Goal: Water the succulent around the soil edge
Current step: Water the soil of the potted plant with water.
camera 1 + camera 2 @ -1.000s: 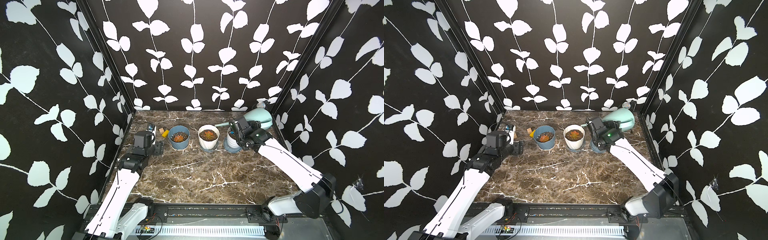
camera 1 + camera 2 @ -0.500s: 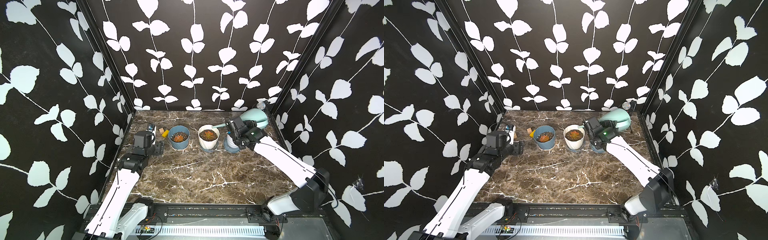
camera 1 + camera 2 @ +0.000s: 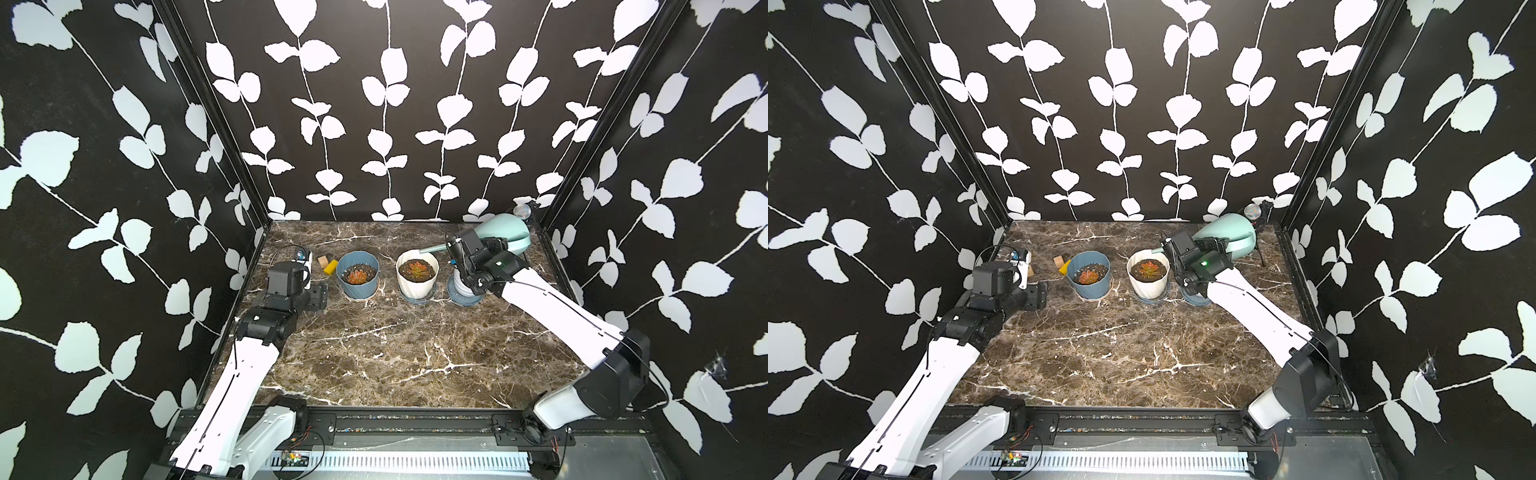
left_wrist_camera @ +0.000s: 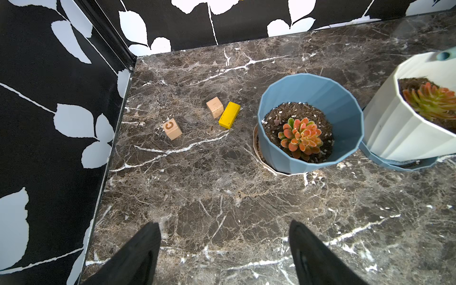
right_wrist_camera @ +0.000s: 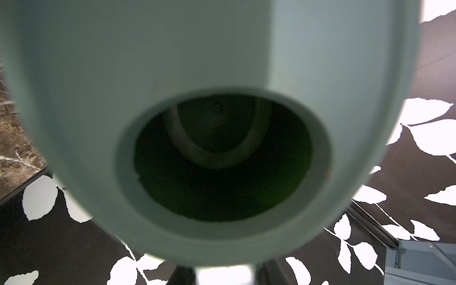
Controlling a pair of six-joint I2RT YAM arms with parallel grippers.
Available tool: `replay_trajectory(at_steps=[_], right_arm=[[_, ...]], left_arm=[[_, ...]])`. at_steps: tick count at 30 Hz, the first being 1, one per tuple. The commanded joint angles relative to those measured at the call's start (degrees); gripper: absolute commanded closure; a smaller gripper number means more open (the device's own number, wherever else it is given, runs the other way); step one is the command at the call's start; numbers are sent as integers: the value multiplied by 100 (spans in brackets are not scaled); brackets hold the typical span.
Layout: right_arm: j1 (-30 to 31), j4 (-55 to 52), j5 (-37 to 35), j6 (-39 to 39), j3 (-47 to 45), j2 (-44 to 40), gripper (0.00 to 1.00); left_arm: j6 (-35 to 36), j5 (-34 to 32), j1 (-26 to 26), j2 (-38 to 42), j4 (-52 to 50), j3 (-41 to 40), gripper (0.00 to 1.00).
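A red-green succulent (image 3: pixel 417 268) (image 3: pixel 1147 267) (image 4: pixel 431 100) grows in dark soil in a white ribbed pot (image 3: pixel 417 284) (image 4: pixel 394 133) at mid-back. My right gripper (image 3: pixel 496 246) (image 5: pixel 224 274) is shut on the handle of a mint-green watering can (image 3: pixel 505 230) (image 3: pixel 1229 232) (image 5: pixel 222 61). The can is tilted and its spout tip (image 3: pixel 424 250) (image 3: pixel 1155 250) (image 4: pixel 444 55) sits over the pot's back right rim. No water is visible. My left gripper (image 3: pixel 318 293) (image 4: pixel 224 237) hangs open over bare marble at the left, apart from everything.
A blue pot (image 3: pixel 357 286) (image 4: pixel 308 158) with a second succulent (image 4: pixel 299 137) stands left of the white one. Two wooden cubes (image 4: pixel 172 128) and a yellow block (image 4: pixel 229 118) lie near the back left corner. A white ribbed object on a blue saucer (image 3: pixel 461 291) sits under my right wrist.
My right arm has carried the watering can a little leftward, bringing the spout over the white pot's rim. The left arm has not moved.
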State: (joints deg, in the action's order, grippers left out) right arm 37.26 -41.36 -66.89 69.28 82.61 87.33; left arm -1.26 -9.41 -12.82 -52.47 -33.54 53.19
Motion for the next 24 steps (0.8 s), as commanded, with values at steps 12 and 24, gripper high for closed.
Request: replay_trajectory(at_steps=[12,24], right_arm=[[228,493,-351,109,480,148,100],[377,507,-307,87,614,289,100]], left_arm=[[36,43,-10,121,-91,-28,17],[36,51,-8,123,-92,-27,17]])
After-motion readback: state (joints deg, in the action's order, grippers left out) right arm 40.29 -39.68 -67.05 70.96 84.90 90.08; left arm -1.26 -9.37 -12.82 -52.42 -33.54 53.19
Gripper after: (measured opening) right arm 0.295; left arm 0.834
